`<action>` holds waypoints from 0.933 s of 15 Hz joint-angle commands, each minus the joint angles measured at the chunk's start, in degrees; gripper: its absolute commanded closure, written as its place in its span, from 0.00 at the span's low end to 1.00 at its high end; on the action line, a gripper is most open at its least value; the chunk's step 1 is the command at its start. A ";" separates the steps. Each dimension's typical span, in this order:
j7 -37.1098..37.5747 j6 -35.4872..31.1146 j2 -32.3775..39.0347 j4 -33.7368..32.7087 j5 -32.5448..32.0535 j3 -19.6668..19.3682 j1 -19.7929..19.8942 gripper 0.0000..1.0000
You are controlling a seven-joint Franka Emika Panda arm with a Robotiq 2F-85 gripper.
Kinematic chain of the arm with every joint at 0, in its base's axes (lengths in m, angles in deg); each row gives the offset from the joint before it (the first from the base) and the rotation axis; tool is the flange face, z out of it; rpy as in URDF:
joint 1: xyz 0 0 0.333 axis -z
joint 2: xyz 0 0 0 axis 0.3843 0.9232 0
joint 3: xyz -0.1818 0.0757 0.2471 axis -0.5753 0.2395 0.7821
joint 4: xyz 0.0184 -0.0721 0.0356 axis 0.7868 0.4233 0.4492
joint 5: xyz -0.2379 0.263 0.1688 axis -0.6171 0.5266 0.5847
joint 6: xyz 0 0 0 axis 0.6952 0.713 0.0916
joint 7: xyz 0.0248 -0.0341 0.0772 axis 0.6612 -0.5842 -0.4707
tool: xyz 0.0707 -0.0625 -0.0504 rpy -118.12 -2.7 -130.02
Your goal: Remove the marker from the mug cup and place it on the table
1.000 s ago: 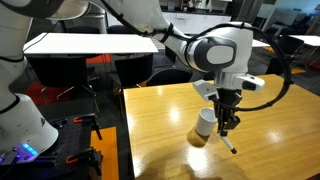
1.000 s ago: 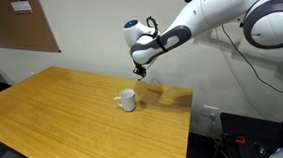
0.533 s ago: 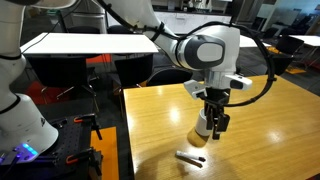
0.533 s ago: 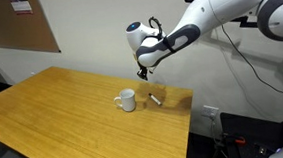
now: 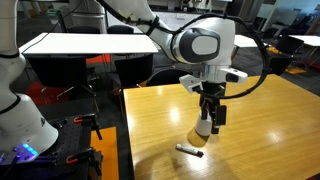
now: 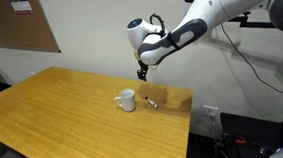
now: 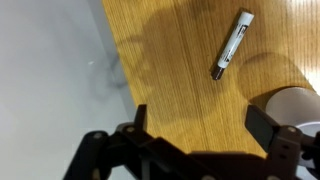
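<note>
**Operator:** Claw status?

**Inspector:** Your claw (image 7: 200, 125) is open. In the wrist view both fingers (image 7: 140, 118) are spread wide with nothing between them. In an exterior view the claw (image 6: 141, 75) hangs in the air above the surface (image 6: 53, 105) and touches nothing.

**Operator:** And the marker?

**Inspector:** The marker (image 7: 232, 44) is out of the mug cup (image 7: 293, 105) and lies flat on the glossy yellow wood. It sits on a slant in the wrist view, with its dark tip toward your claw. In an exterior view the marker (image 6: 153, 101) lies just beside the mug cup (image 6: 127, 100), on the side nearer the far edge of the surface. The two are apart, not touching.

**Operator:** The mug cup itself?

**Inspector:** It is upright, white and plain. In an exterior view your claw (image 5: 212, 124) partly overlaps the mug cup (image 5: 199, 130), and the marker (image 5: 190, 151) lies on the wood toward the camera.

**Operator:** Surroundings?

**Inspector:** A white-topped table (image 5: 60, 42) stands beyond the surface. In an exterior view a corkboard (image 6: 17, 22) hangs on the wall.
</note>
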 commanded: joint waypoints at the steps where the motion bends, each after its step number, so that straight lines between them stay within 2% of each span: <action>1: -4.36 -2.29 -5.42 5.31 1.58 1.99 0.85 0.00; 6: -13.86 -5.00 -9.21 8.62 5.96 4.73 2.09 0.00; 12: -24.25 -4.84 -10.94 10.06 11.45 6.47 3.55 0.00; 13: -20.76 -3.05 -8.66 7.30 9.48 5.62 2.42 0.00; 14: -21.79 -3.06 -8.82 7.48 9.95 5.69 2.58 0.00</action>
